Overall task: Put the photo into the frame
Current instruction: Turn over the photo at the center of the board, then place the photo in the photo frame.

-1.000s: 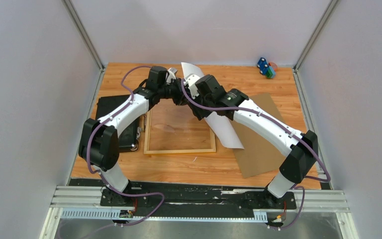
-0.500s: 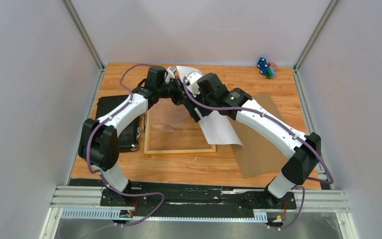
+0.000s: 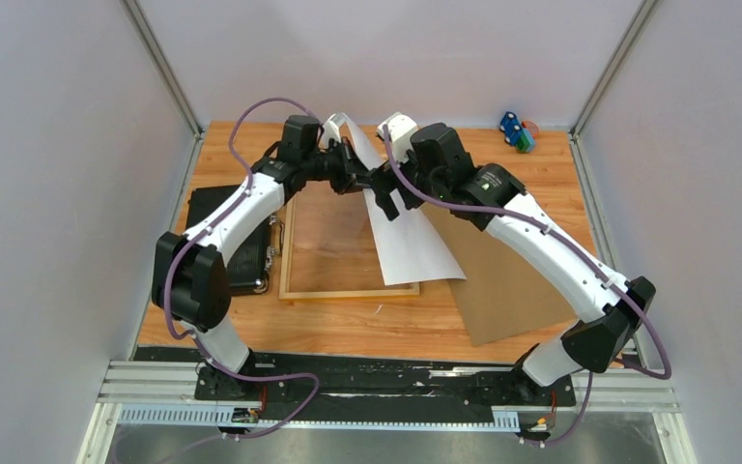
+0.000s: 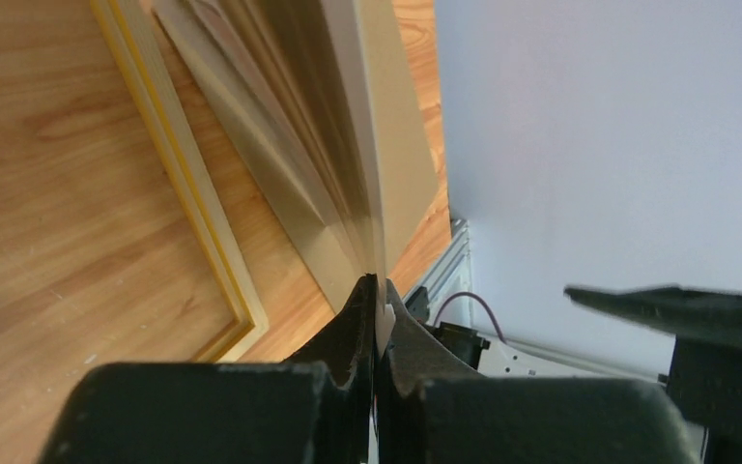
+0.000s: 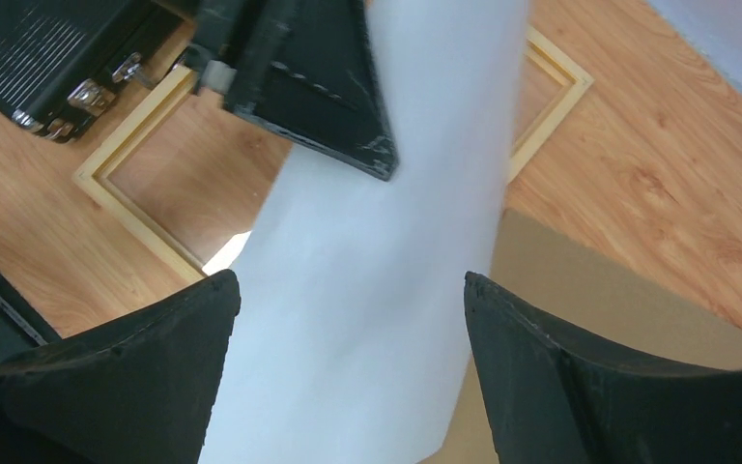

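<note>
The frame (image 3: 340, 293) lies flat on the wooden table (image 3: 348, 329). A brown backing board (image 3: 517, 290) lies flat to its right, its left part hidden under the photo, and a black case (image 3: 208, 205) sits just beside its left rail. The photo (image 3: 411, 242) hangs tilted over the frame's right side, white back facing up. Its lower edge comes down at the frame's near right corner, crossing onto the board.

Above the frame's far right part, the right gripper (image 3: 393, 196) stands spread wide. The sheet lies beyond its fingertips (image 5: 126, 372), and neither finger visibly presses on it.

Just past that, over the frame's far rail, the left gripper (image 3: 356, 172) is pressed together. Its fingertips (image 4: 356, 311) pinch the photo's left edge and hold the sheet up.

Well beyond the frame, a small blue and green toy (image 3: 516, 131) sits at the table's far right corner.
</note>
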Tool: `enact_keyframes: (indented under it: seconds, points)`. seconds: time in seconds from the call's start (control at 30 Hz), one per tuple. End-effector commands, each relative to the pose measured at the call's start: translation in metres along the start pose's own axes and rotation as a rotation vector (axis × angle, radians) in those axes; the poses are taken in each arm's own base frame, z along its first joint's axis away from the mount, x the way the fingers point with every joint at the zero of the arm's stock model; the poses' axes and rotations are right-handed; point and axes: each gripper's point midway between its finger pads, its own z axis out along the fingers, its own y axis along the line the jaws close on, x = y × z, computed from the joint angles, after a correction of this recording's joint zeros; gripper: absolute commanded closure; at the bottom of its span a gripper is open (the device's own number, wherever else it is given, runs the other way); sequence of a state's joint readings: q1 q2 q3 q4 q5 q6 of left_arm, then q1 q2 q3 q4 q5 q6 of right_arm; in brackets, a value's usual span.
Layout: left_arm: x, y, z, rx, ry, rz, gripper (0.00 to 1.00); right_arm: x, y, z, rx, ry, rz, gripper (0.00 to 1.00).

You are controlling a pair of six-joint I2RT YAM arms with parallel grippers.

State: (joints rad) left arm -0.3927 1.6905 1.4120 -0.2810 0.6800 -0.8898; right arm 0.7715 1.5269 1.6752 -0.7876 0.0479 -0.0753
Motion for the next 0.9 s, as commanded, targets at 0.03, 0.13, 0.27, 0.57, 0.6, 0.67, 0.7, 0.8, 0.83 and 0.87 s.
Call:
enact_keyframes:
  seconds: [0.03, 0.13, 0.27, 0.57, 0.6, 0.67, 0.7, 0.8, 0.83, 0.87]
  points:
    - [-0.015, -0.066, -0.036, 0.153, -0.045, 0.232, 1.0, -0.025, -0.052, -0.038, 0.12, -0.111, 0.107, 0.12]
    - [-0.013, -0.094, -0.05, 0.233, -0.021, 0.332, 1.0, -0.022, -0.076, -0.052, 0.145, -0.131, 0.165, 0.12]
    - [-0.002, -0.106, -0.062, 0.285, 0.029, 0.418, 1.0, -0.012, -0.09, -0.064, 0.137, -0.144, 0.203, 0.12]
    - [0.004, -0.025, -0.058, 0.216, 0.131, 0.428, 1.0, 0.007, -0.094, -0.063, 0.107, -0.135, 0.23, 0.12]
    - [-0.011, -0.012, -0.063, 0.203, 0.092, 0.408, 1.0, 0.008, -0.094, -0.063, 0.104, -0.135, 0.231, 0.13]
    - [-0.025, 0.023, -0.065, 0.153, 0.078, 0.308, 1.0, 0.011, -0.094, -0.062, 0.098, -0.132, 0.234, 0.13]
    - [-0.031, 0.043, -0.062, 0.124, 0.085, 0.276, 1.0, 0.012, -0.094, -0.062, 0.096, -0.131, 0.236, 0.13]
    - [-0.041, 0.099, -0.069, 0.002, 0.104, 0.162, 1.0, 0.017, -0.095, -0.06, 0.093, -0.126, 0.241, 0.13]
    - [-0.044, 0.118, -0.065, -0.043, 0.113, 0.171, 1.0, 0.018, -0.095, -0.06, 0.092, -0.125, 0.243, 0.13]
    - [-0.04, 0.133, -0.068, -0.078, 0.139, 0.157, 1.0, 0.019, -0.096, -0.06, 0.089, -0.125, 0.244, 0.13]
